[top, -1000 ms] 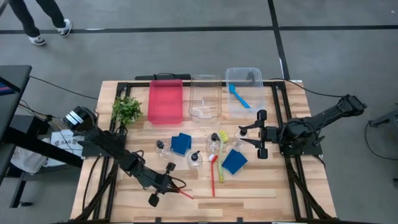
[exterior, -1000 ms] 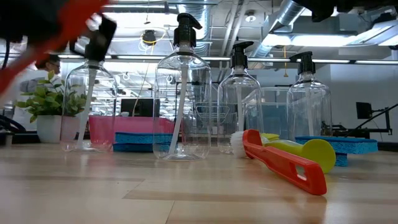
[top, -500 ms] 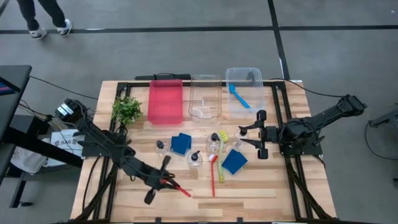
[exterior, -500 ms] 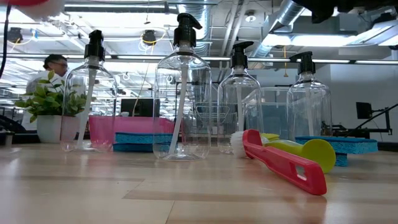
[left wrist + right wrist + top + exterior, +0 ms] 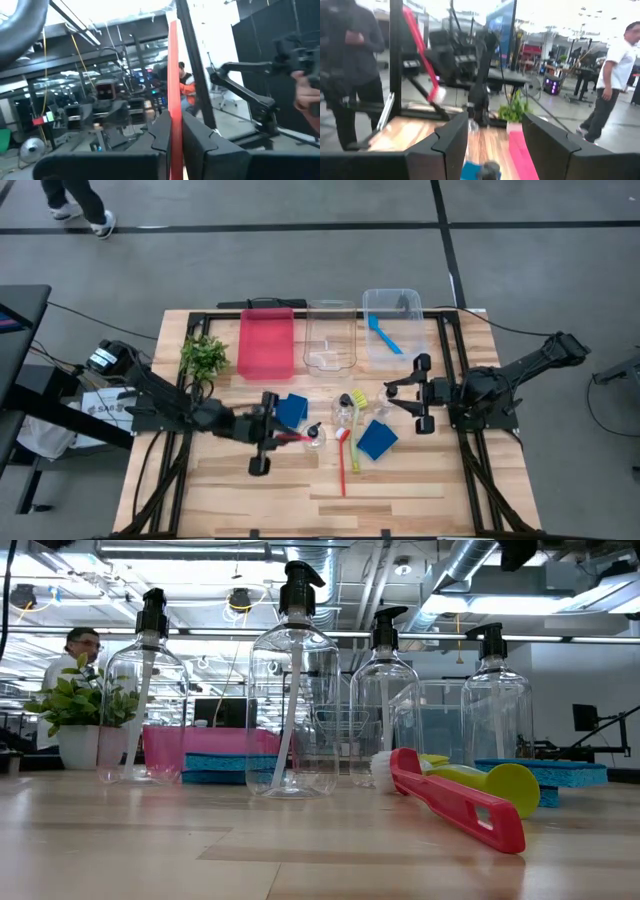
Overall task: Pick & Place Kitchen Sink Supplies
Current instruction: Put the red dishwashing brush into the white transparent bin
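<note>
My left gripper [image 5: 277,436] hangs above the table's middle, just left of the bottles, shut on a red brush [image 5: 298,438]. My right gripper [image 5: 402,395] waits open over the right side. Several clear pump bottles [image 5: 343,412] stand around two blue sponges [image 5: 291,410] [image 5: 376,439]. A second red brush [image 5: 343,462] and a yellow-green brush [image 5: 355,430] lie flat on the wood. A blue brush [image 5: 384,335] lies in the right clear bin. The low view shows neither gripper. My left gripper [image 5: 175,122] pinches the red brush's handle [image 5: 173,85] between its two fingers. The fingers come roughly level from the table's left, and the handle runs on ahead of them toward the right. The brush is lifted clear of the table, above a bottle [image 5: 314,437].
A red tray [image 5: 266,343] and two clear bins [image 5: 331,335] [image 5: 392,315] line the far edge, with a small plant [image 5: 203,357] to their left. Bare wood lies along the near edge. People stand in the room beyond the table.
My left gripper has carried the red brush up from near the table's near edge toward the far side and the bottles, turning so that the brush now points toward the right. The brush has risen out of the low view.
</note>
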